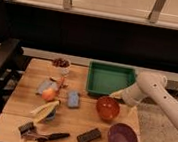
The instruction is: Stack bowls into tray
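Hovering over wooden table [77, 120]: end effector [117, 94].

On the wooden table [82, 120], the green tray [103, 80] sits toward 1 o'clock, with nothing in it. The red-orange bowl [108, 108] stands just below the middle of the tray's near edge, and the purple bowl [122, 138] lies at 5 o'clock from it, apart. The gripper [118, 94] hangs at the red bowl's 1 o'clock, over the tray's near right corner, jaws spread and holding nothing. A small white cup [61, 66] sits at the table's 11 o'clock.
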Controlling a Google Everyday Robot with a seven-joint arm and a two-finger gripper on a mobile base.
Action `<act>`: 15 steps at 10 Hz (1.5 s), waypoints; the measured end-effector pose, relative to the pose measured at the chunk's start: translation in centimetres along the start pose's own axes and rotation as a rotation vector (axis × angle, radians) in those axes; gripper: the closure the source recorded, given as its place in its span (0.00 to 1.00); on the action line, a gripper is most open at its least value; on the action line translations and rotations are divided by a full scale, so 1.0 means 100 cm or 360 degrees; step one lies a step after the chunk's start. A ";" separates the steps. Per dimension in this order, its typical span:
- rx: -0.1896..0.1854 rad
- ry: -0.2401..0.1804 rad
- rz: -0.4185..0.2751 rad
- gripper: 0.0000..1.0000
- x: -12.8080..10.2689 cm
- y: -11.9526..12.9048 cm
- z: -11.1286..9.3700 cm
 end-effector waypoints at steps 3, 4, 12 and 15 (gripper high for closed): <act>-0.0010 -0.0159 -0.0037 0.20 -0.008 0.010 0.011; -0.0018 -0.0193 -0.0036 0.20 -0.011 0.013 0.016; -0.0049 -0.0332 0.0039 0.37 -0.031 0.017 0.054; -0.0041 -0.0268 0.0106 0.66 -0.029 0.017 0.052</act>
